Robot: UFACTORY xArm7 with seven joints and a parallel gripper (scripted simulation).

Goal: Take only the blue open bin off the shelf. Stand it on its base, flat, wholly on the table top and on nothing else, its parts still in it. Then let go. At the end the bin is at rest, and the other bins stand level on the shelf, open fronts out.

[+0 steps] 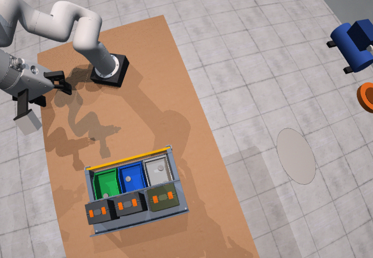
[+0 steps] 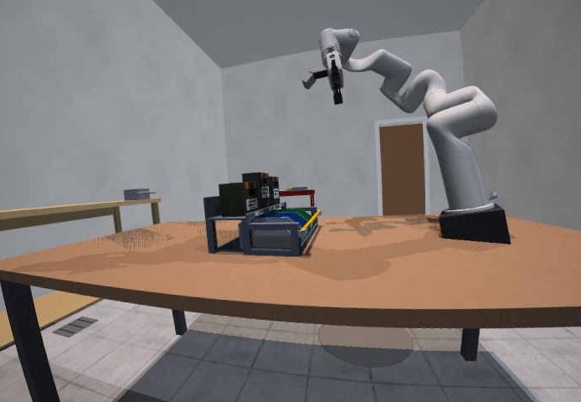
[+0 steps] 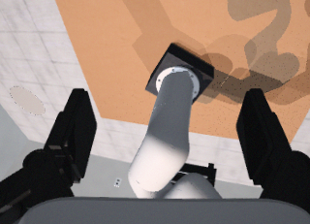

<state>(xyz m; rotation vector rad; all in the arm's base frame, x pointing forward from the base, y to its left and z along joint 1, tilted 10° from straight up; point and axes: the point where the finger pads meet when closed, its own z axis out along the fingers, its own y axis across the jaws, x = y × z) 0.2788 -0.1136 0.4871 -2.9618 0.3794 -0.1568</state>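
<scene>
The blue open bin [image 1: 136,179] [image 2: 279,217] sits in the middle of the grey shelf [image 1: 175,165] [image 2: 295,239], between the green bin [image 1: 110,182] and the light grey bin [image 1: 155,177]. A small round grey part [image 1: 128,178] lies in the blue bin. A yellow bar [image 1: 129,158] runs along the shelf's front, before the bins. The bins' undersides are hidden. My gripper [image 1: 55,97] [image 2: 337,99] [image 3: 166,107] is open and empty, high up and far from the shelf, near the table's left edge in the top view.
Two dark cases [image 1: 97,212] [image 1: 127,204] and an olive case [image 1: 162,196] stand on the shelf's upper level behind the bins. My arm's black base [image 1: 123,65] [image 2: 474,229] [image 3: 202,71] stands on the table [image 1: 150,106] [image 2: 395,293], beyond the shelf's yellow bar.
</scene>
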